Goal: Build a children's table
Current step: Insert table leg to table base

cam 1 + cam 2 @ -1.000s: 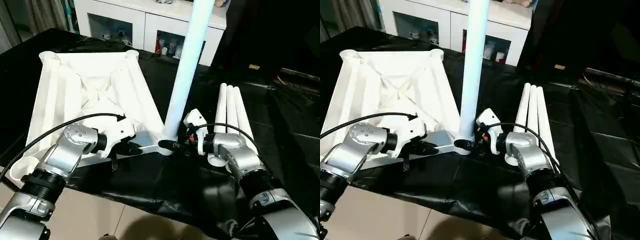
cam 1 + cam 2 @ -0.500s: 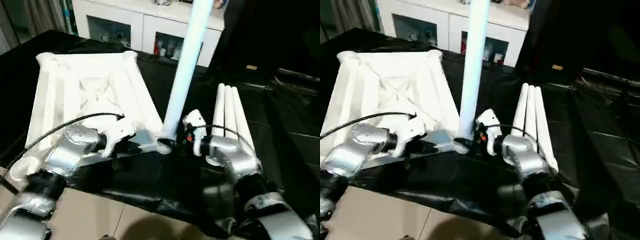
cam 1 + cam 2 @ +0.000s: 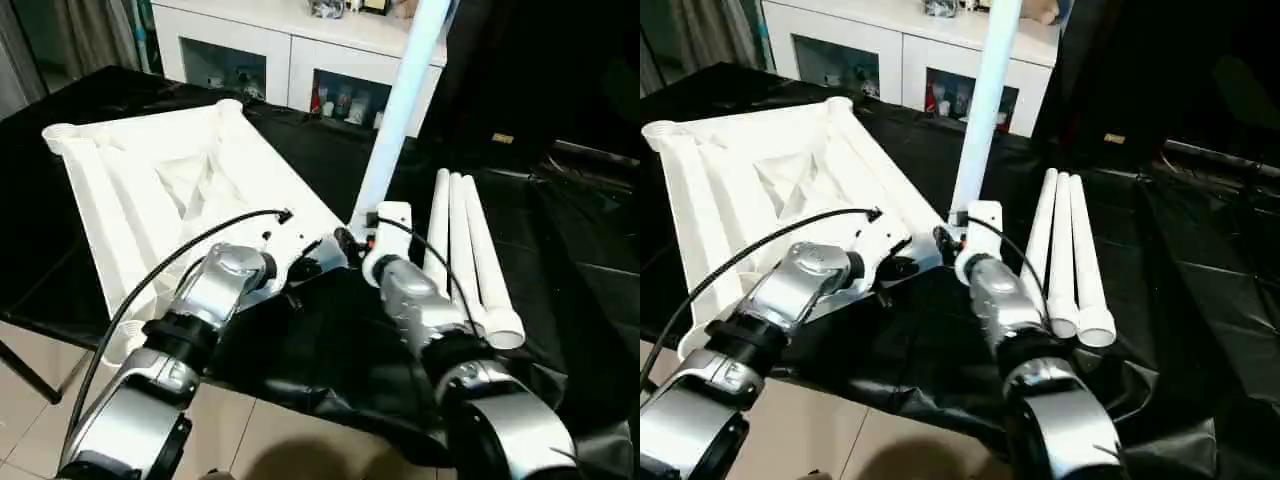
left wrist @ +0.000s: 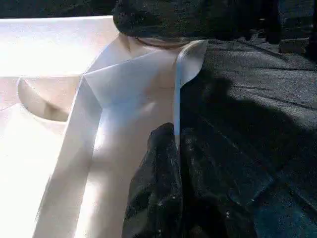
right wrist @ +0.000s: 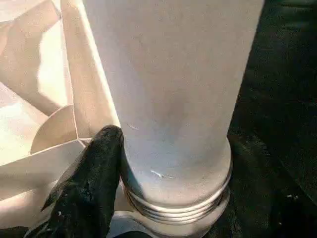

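Note:
The children's table's white tabletop [image 3: 150,190] lies upside down, ribbed side up, on the black sheet. One white leg [image 3: 400,120] stands in its near right corner socket, leaning a little to the right. My right gripper [image 3: 350,240] is closed around the base of this leg. In the right wrist view one black finger [image 5: 89,188] presses against the leg [image 5: 173,89] just above its ringed collar; the other finger is hidden. My left gripper [image 3: 312,266] is shut on the tabletop's thin rim [image 4: 178,94] beside that corner. Three more legs [image 3: 465,250] lie side by side to the right.
The black-sheeted worktable [image 3: 560,250] stretches off to the right. Its front edge runs close under my forearms, with light floor [image 3: 270,440] below. A white cabinet [image 3: 290,60] with glass doors stands behind the table.
The tabletop has swung round on the sheet. Its near right corner, the upright leg and both grippers now sit farther from me. The leg leans more to the right.

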{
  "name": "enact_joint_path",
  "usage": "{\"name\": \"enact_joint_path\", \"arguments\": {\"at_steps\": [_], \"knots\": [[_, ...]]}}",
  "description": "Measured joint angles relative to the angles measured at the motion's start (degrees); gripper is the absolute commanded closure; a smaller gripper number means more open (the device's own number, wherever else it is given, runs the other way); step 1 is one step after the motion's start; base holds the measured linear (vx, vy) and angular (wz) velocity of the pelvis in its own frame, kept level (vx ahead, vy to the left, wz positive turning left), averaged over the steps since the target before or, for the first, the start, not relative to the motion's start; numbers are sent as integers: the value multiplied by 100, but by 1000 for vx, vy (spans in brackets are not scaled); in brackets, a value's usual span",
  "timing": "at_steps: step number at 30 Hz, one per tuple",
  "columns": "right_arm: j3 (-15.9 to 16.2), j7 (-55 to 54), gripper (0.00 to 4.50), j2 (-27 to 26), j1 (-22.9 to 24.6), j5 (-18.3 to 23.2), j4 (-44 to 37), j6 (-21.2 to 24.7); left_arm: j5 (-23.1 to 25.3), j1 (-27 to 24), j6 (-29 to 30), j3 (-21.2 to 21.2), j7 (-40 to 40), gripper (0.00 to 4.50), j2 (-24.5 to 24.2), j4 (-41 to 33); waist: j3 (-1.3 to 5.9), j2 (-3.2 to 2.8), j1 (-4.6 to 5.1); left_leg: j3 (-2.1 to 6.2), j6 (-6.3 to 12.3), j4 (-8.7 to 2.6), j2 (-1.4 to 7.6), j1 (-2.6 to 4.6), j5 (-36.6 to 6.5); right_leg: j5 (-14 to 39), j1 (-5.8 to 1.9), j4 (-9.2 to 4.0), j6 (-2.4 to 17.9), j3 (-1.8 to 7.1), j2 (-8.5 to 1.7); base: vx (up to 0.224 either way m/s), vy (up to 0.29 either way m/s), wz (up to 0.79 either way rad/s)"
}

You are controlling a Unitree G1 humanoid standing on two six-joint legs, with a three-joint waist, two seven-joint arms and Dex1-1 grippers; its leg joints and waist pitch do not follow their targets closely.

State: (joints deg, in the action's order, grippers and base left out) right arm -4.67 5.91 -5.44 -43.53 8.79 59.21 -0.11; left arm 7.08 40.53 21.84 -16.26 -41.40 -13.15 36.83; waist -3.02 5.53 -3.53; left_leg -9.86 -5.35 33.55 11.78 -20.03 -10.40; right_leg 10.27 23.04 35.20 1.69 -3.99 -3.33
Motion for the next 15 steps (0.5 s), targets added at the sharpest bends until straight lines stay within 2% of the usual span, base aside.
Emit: {"name": "enact_joint_path", "arguments": {"at_steps": [1, 3, 5, 7, 9, 11, 15], "knots": [[-1, 70, 108, 0, 7, 4, -1, -23, -1, -24, 1, -7, -20, 450, -31, -50, 0, -1, 2, 0, 0, -1, 1, 0, 0, -1, 2, 2, 0, -1, 0, 0, 0, 0], [0, 369, 108, -42, 22, 28, -7, -78, -2, -54, -20, 4, -43, 450, -176, -114, -2, -4, 44, 0, 0, -4, 3, -2, 0, -3, 9, 10, 2, -2, 2, 0, 0, 0], [-1, 590, 73, -50, 35, 65, -7, -79, -1, -58, -57, 19, -112, 450, -291, -124, -4, -6, 74, 4, -1, -9, 3, -10, 0, -5, 11, 10, 3, -6, 4, 0, 0, 0], [16, 873, 63, 9, 57, 92, -50, -11, 4, -93, -100, 11, -216, 450, -373, -190, -6, -9, 96, 6, -1, -11, 4, -5, 0, -5, 12, 7, 3, -7, 5, 0, 0, 0], [139, 1392, 59, 186, 148, 105, -218, 132, 1, -155, -175, 9, -397, 450, -484, -288, -8, -12, 104, 5, -1, -12, 4, -6, 0, -6, 13, 5, 6, -6, 5, 0, 0, 0], [398, 2043, 59, 535, 383, 83, -597, 275, -31, -235, -245, 4, -659, 450, -656, -434, -11, -16, 90, 5, -1, -12, 5, -5, 0, -14, 14, 2, 21, -6, 5, 0, 0, 0], [710, 2949, 59, 972, 616, -9, -1010, 339, -135, -345, -388, -42, -1069, 450, -902, -622, -17, -25, 52, 2, 1, -10, 5, -7, 0, -10, 19, -13, 21, -5, 5, 0, 0, 0]]}}
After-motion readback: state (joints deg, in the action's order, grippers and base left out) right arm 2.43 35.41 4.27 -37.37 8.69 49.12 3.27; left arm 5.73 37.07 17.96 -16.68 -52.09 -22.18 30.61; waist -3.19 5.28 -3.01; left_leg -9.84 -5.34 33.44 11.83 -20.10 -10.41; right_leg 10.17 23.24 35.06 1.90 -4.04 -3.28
